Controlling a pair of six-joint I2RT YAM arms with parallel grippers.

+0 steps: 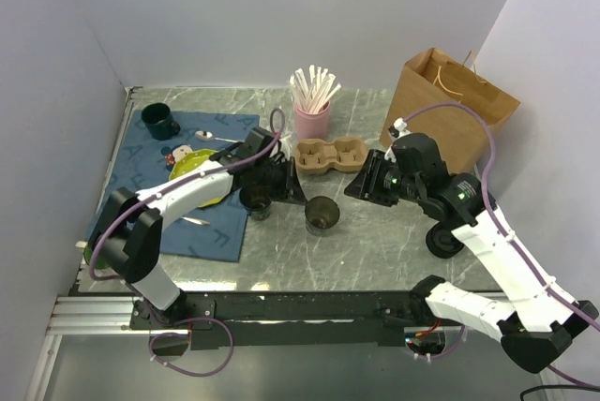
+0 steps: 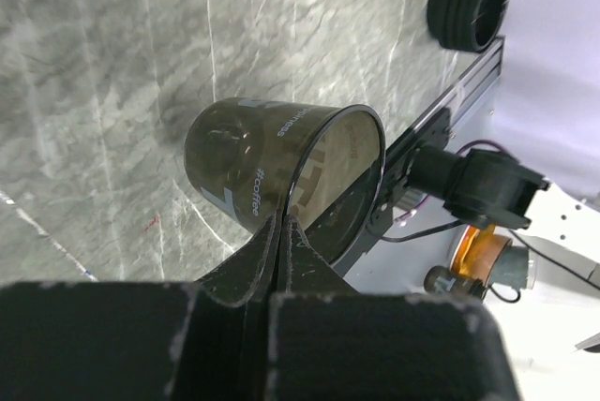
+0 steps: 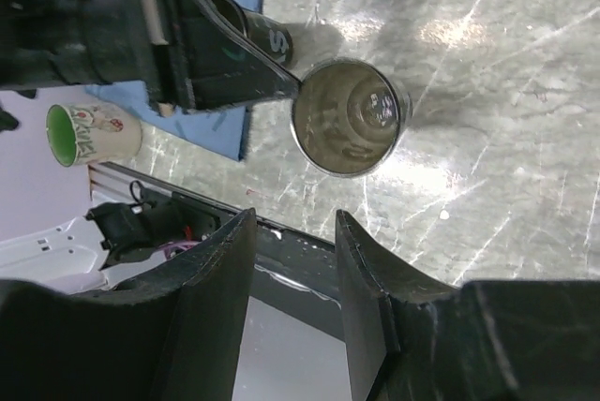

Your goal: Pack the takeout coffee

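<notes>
Dark, smoky translucent plastic forms the coffee cup (image 1: 322,215), which stands mid-worktop (image 1: 394,242) with pale "#coffee" lettering on its side. The left arm's fingers (image 2: 281,232) are clamped together on its rim, pinching the thin wall between them. The right arm's fingers (image 3: 216,279) stand partly apart near the cup and hold nothing. Just left of it sits a second dark cup (image 1: 255,200). Beyond are a cardboard cup carrier (image 1: 328,155) and, farthest, a brown paper bag (image 1: 448,96).
</notes>
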